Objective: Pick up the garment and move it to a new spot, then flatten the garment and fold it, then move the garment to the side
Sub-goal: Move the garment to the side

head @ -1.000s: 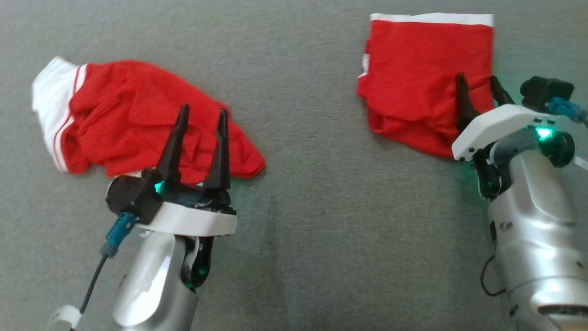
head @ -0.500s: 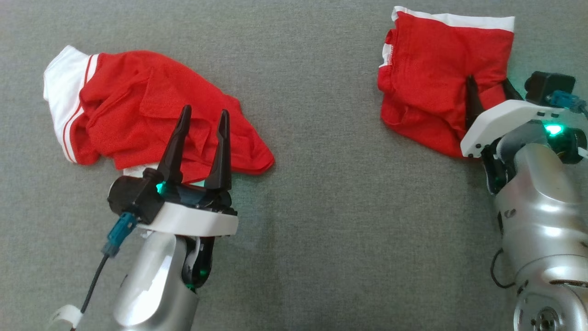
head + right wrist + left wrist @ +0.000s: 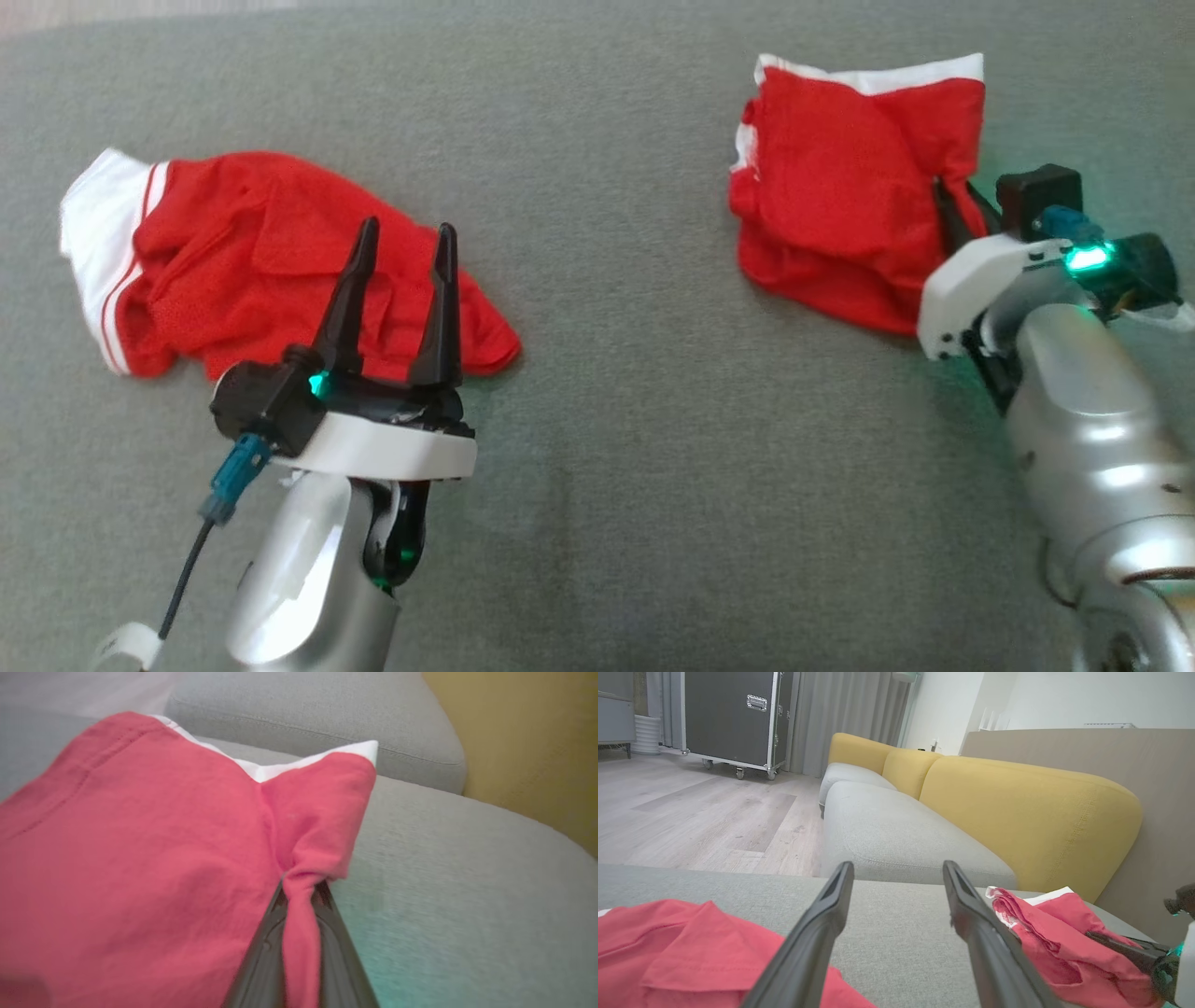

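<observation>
A folded red garment (image 3: 840,205) with a white band lies at the right of the grey surface. My right gripper (image 3: 952,191) is shut on its right edge. In the right wrist view the cloth (image 3: 140,858) bunches into a pinch between the closed fingers of the right gripper (image 3: 301,884). A second, crumpled red garment (image 3: 252,252) with a white striped band lies at the left. My left gripper (image 3: 403,229) hovers open over its near right part, nothing between the fingers. The left wrist view shows the left gripper (image 3: 898,865) open, red cloth (image 3: 668,947) below it and the folded garment (image 3: 1045,933) to its right.
Both garments rest on a wide grey fabric surface (image 3: 653,467). Beyond its far edge stand a sofa with a grey seat (image 3: 887,830) and yellow backrest (image 3: 1017,802), a wooden floor (image 3: 691,812) and a black wheeled case (image 3: 728,714).
My right gripper has closed on the folded garment's right edge, pulling the cloth into a bunch. The head camera has shifted. My left gripper stays open over the crumpled garment.
</observation>
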`<state>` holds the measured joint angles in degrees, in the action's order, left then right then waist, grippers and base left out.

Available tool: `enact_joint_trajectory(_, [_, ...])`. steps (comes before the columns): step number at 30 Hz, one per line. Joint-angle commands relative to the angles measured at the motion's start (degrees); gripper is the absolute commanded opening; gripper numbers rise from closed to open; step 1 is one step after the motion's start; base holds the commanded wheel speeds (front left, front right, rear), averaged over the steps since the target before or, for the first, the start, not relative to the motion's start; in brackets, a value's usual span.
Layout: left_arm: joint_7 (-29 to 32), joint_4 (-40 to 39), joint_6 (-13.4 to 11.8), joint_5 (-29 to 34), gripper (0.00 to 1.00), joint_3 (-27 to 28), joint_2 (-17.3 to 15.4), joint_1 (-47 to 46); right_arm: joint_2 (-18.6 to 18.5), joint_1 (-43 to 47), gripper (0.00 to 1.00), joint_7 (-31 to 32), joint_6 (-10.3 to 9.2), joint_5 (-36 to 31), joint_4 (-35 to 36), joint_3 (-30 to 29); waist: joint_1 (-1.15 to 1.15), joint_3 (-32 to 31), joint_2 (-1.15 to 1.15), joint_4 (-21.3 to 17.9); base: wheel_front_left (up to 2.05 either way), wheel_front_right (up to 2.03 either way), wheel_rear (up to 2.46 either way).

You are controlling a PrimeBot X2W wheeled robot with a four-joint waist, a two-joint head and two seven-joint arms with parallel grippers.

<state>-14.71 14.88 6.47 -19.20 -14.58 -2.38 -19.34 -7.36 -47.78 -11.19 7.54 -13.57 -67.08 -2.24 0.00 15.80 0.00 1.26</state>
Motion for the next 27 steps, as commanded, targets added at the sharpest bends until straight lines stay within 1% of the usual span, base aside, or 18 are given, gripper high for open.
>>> enact_joint_trajectory(1, [-0.29,-1.91,-0.37,-0.60,1.00,2.06,-0.50,-0.20,-0.62,-2.53,0.00,-0.69,-0.05,-0.37,1.08,1.43,0.00,-0.46,0.00,-0.60,0.00,0.00,0.00])
enact_joint_trajectory(4, [-0.29,-2.16,-0.40,-0.62,1.00,2.31,-0.50,-0.09,-4.74,-3.23,0.00,-0.93,-0.05,-0.87,-0.40,5.90,0.00,-0.48,0.00,-1.20,0.00,0.00,0.00])
enact_joint_trajectory(9, [-0.29,-2.68,-0.30,-0.30,1.00,2.65,-0.50,-0.87,-13.51,-4.58,0.00,-1.47,-0.05,-1.11,-2.58,12.05,0.00,1.05,0.00,-1.49,0.00,0.00,0.00])
enact_joint_trajectory(13, [-0.29,-2.97,-0.08,-0.19,1.00,2.31,-0.50,-1.94,-21.25,-5.13,0.00,-1.35,-0.05,-1.98,-3.72,14.93,0.00,2.82,0.00,-0.80,0.00,0.00,0.00])
enact_joint_trajectory(15, [-0.29,-2.95,0.00,-0.16,1.00,2.18,-0.50,-2.38,-24.24,-5.71,0.00,-1.06,-0.05,-1.72,-3.89,14.55,0.00,3.66,0.00,-0.43,0.00,0.00,0.00])
enact_joint_trajectory(17, [-0.29,-2.83,0.08,-0.01,1.00,2.20,-0.50,-2.72,-26.23,-6.34,0.00,-0.74,-0.05,-1.62,-3.69,13.93,0.00,4.35,0.00,-0.20,0.00,0.00,0.00])
enact_joint_trajectory(20, [-0.29,-2.63,0.22,0.13,1.00,2.24,-0.50,-3.28,-28.04,-6.79,0.00,-0.19,-0.05,-1.81,-3.36,13.11,0.00,5.11,0.00,0.18,0.00,0.00,0.00])
enact_joint_trajectory(27, [-0.29,-2.12,0.47,0.15,1.00,2.50,-0.50,-4.14,-28.91,-6.16,0.00,1.34,-0.05,-2.24,-2.23,10.26,0.00,5.47,0.00,0.83,0.00,0.00,0.00])
